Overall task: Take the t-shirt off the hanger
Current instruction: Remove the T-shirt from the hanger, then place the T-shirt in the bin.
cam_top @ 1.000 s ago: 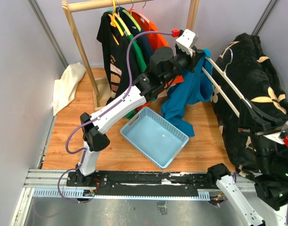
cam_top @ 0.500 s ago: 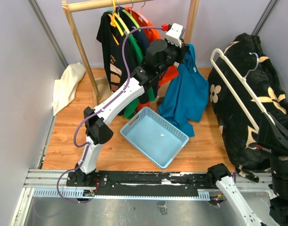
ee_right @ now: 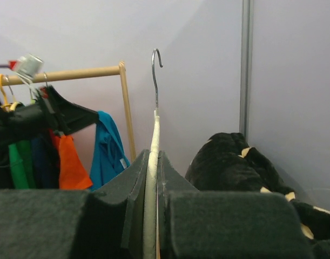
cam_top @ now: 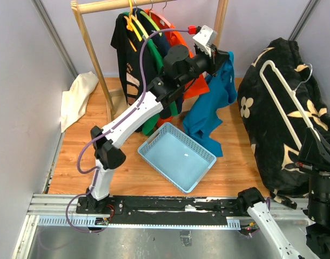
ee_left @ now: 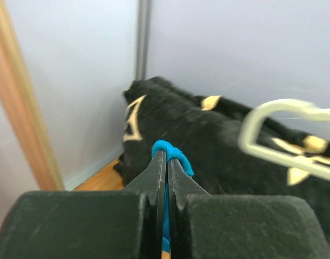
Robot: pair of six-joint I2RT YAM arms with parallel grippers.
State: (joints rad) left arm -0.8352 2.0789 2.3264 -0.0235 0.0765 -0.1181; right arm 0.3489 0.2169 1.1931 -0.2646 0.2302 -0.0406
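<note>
The desk [cam_top: 127, 162] is a warm wood-grain board, boxed in by pale lilac-grey walls [cam_top: 24, 81] with metal uprights in the corners. A slotted metal rail [cam_top: 56, 208] runs along its near edge. At 11 o'clock stands a wooden clothes rack [cam_top: 91, 48] hung with black, green, navy and orange garments [cam_top: 154, 59]. A cream cloth [cam_top: 78, 100] lies crumpled at 9 o'clock against the wall. A black blanket [cam_top: 278, 140] with cream flowers is heaped from 2 to 4 o'clock. A light blue basket [cam_top: 177, 156] sits near the centre, set cornerwise.

The teal t-shirt [cam_top: 213, 102] hangs at 1 o'clock, off the hanger, a fold of its top edge pinched between the clenched left fingers [ee_left: 154, 181]. Its lower hem drops to the desk just beside the basket's far corner. The white hanger [cam_top: 286, 102] is bare and well apart from the shirt, at 3 o'clock over the blanket. It is clamped between the right fingers [ee_right: 133, 183], its metal hook sticking out from the middle of its long side.
</note>
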